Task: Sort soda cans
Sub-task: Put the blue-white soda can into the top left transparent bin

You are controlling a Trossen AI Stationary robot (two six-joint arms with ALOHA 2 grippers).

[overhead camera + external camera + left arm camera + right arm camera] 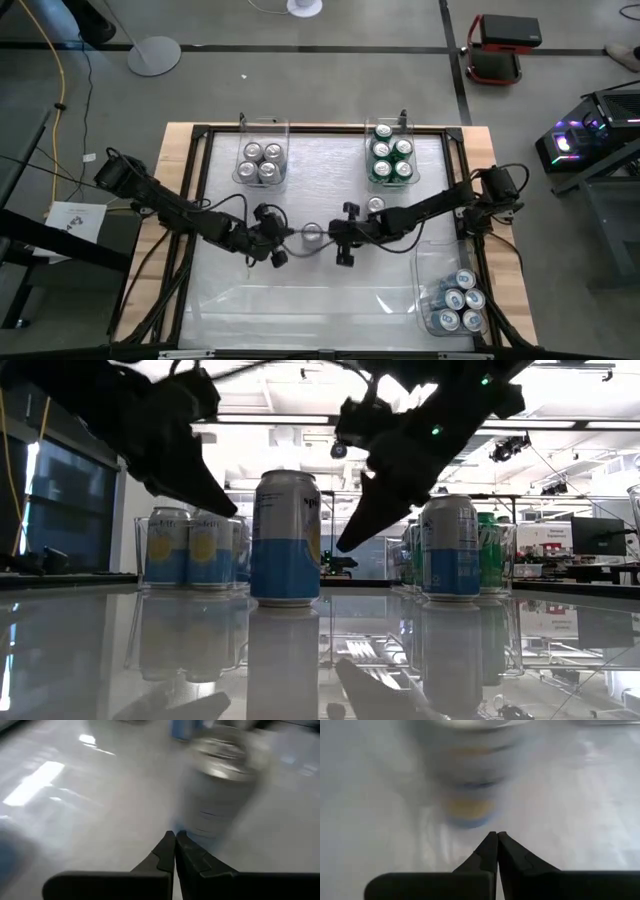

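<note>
upright soda can [286, 538], silver top, blue-white side

Robotics lab, open-plan. Wood-edged surface [180, 290] framed by black rails, standing on grey concrete floor [330, 80] crossed by dark tape lines. Red-and-black equipment case [497, 48] on the floor at 1 o'clock; electronics with purple lights [572, 142] at 3 o'clock; round white stand base [154, 56] at 11 o'clock; yellow cable [62, 70] trailing at 10 o'clock. Low view: exposed ceiling with strip lights [270, 418], monitors and desks [600, 540] behind.
</note>
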